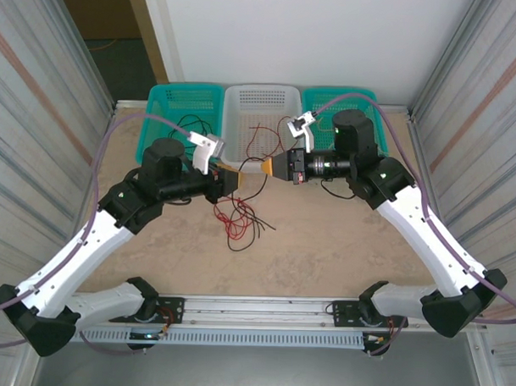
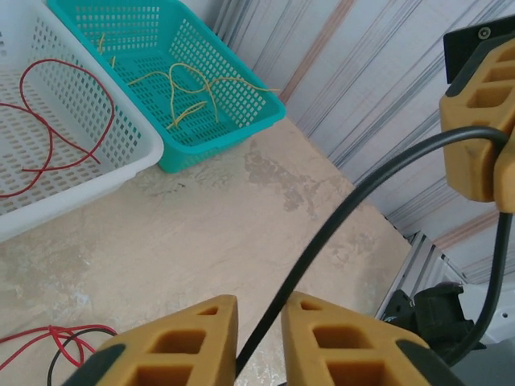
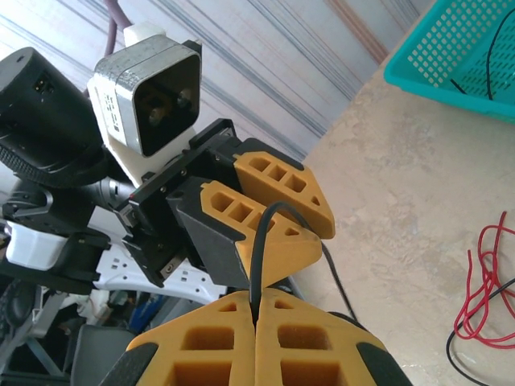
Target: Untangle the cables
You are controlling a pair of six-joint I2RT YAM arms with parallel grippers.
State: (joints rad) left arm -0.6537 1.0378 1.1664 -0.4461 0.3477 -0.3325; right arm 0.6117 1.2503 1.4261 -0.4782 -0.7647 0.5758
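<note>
A thin black cable (image 2: 346, 209) stretches between my two grippers above the table. My right gripper (image 3: 256, 301) is shut on it partway along. My left gripper (image 2: 259, 310) straddles the same cable; its jaws stand close together with a small gap on either side of the wire. From above, the left gripper (image 1: 236, 177) and right gripper (image 1: 266, 168) nearly meet tip to tip. Below them a tangle of red and black cables (image 1: 236, 219) lies on the table, also seen in the right wrist view (image 3: 483, 281).
Three baskets line the back edge. The left teal basket (image 1: 164, 101) holds black wires. The white basket (image 1: 236, 103) holds red wires (image 2: 48, 121). The right teal basket (image 2: 265, 108) holds pale yellow wires (image 2: 189, 88). Corrugated walls close both sides.
</note>
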